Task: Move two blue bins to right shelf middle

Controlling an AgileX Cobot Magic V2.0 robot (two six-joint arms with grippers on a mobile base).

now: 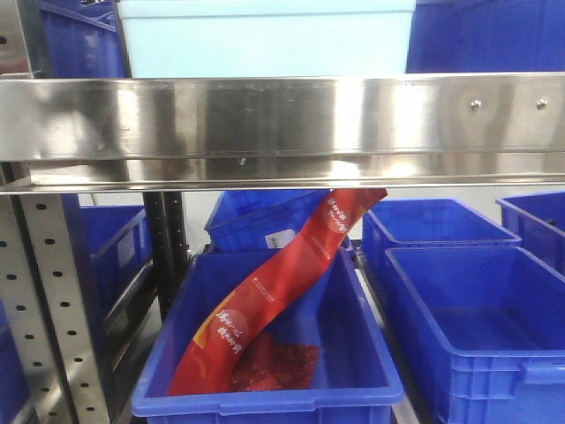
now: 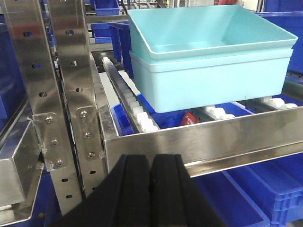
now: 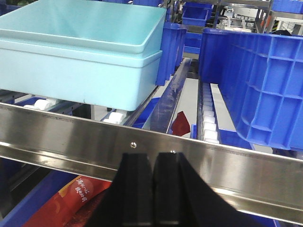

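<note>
Two pale blue bins, nested one in the other, sit on the roller level of the shelf: upper bin [image 2: 208, 28], lower bin [image 2: 208, 80]. The right wrist view shows the upper bin [image 3: 80, 23] and lower bin [image 3: 80, 75] at its upper left. From the front, only the stack's wall [image 1: 265, 35] shows above the steel front rail [image 1: 282, 115]. My left gripper [image 2: 151, 163] is shut and empty, just in front of the rail [image 2: 213, 137], below the stack's left corner. My right gripper [image 3: 153, 161] is shut and empty, in front of the rail [image 3: 61, 132].
A tall dark blue bin [image 3: 265, 80] stands on the rollers right of the stack. Perforated steel uprights [image 2: 61, 94] rise at the left. On the level below, a blue bin [image 1: 265, 389] holds a red packet [image 1: 274, 291], with more blue bins [image 1: 477, 327] beside it.
</note>
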